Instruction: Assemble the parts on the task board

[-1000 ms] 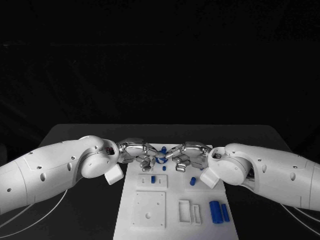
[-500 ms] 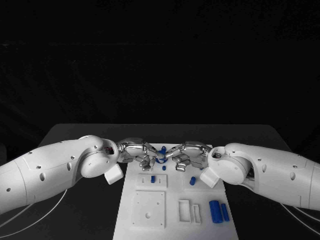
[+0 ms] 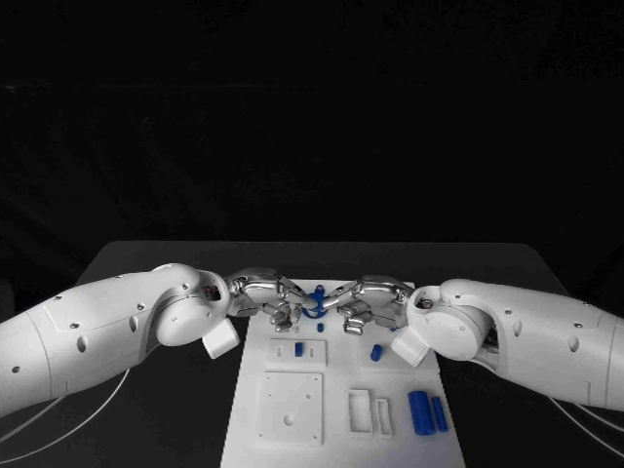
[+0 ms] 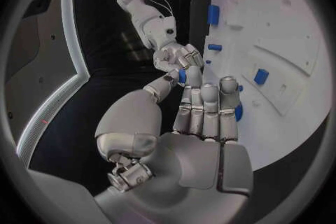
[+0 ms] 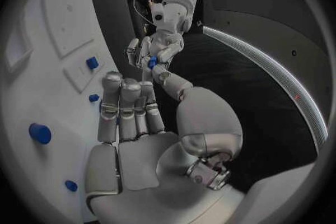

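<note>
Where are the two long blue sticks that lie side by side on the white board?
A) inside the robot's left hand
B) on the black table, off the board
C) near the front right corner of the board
C: in the head view the two long blue parts lie together on the task board, at its near right corner, close to the robot's body.

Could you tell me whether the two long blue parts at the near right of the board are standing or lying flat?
Lying flat. In the head view the two blue parts rest lengthwise, side by side, on the board.

Right hand (image 5: pixel 143 140) fingers (image 5: pixel 122 106) extended over task board (image 5: pixel 49 61); left hand (image 5: pixel 155 50) pinches blue part (image 5: pixel 152 61)
</note>
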